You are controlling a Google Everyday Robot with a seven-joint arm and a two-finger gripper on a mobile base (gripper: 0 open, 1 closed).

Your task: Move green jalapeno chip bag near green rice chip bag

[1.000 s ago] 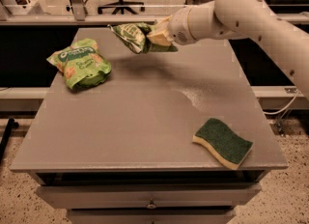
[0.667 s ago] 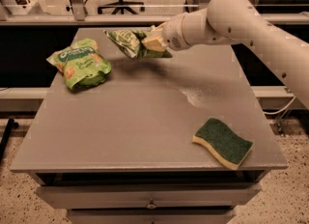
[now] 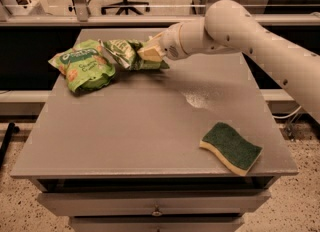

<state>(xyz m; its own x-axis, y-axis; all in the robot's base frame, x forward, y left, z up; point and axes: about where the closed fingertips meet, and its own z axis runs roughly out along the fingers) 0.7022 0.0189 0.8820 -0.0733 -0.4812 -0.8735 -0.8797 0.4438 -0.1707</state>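
One claw [image 3: 150, 52] releases jalapeno bag [image 3: 124, 52] — beside rice bag [image 3: 84, 67].

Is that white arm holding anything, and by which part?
No longer: the gripper, over the far side of the grey table, is letting go of the flat darker-green foil jalapeno chip bag, at its end nearest the arm.

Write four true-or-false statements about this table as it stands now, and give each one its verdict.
1. The gripper is shut on the green jalapeno chip bag. False: it is opening to release it.
2. The green rice chip bag lies at the near right corner of the table. False: it lies far left in the camera view.
3. The sponge lies yellow side up. False: its green side is up.
4. The green jalapeno chip bag is close beside the green rice chip bag. True.
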